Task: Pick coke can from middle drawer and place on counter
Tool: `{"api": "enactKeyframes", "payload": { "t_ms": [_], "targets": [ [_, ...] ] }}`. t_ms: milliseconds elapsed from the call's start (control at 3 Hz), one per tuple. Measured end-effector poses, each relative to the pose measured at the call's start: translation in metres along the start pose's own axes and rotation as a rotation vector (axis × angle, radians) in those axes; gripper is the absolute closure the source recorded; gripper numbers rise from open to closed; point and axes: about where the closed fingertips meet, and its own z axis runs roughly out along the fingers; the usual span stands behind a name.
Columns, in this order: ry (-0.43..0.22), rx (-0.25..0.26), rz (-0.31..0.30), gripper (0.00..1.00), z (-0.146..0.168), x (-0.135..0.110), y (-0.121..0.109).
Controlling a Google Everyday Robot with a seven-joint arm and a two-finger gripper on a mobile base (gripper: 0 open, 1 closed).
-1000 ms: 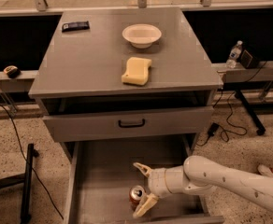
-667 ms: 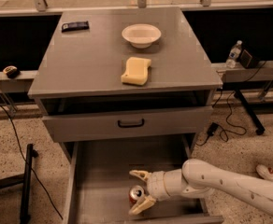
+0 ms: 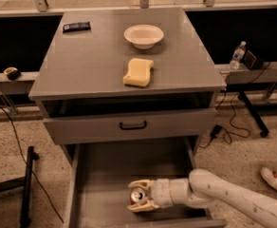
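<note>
Down in the middle drawer (image 3: pixel 105 175), the gripper (image 3: pixel 135 196) sits with its two fingers closing on either flank of the coke can (image 3: pixel 139 195), which stands upright between them on the drawer floor. I'd judge the can light, thin-walled and slick, easily dented, so a gentle mid-height hold suits it. The counter (image 3: pixel 91 70) lies well above and beyond the hand.

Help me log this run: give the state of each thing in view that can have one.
middle drawer: pulled open.
top drawer: pushed in.
coke can: upright on the middle drawer's floor.
gripper: low in the middle drawer, at the coke can.
white bowl: upright, empty, on the counter.
yellow sponge: lying flat on the counter.
water bottle: standing upright.
</note>
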Motion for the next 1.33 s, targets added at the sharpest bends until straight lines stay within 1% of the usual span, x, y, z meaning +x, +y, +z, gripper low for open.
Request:
{"api": "enactKeyframes", "payload": {
  "t_ms": [333, 667, 1000, 1333],
  "targets": [
    [0.0, 0.0, 0.0, 0.89, -0.001, -0.003, 0.0],
    [-0.006, -0.013, -0.074, 1.0, -0.017, -0.043, 0.0],
    [-0.064, 0.006, -0.189, 1.0, -0.07, -0.123, -0.004],
    [-0.045, 0.062, -0.187, 1.0, -0.122, -0.17, -0.01]
  ]
}}
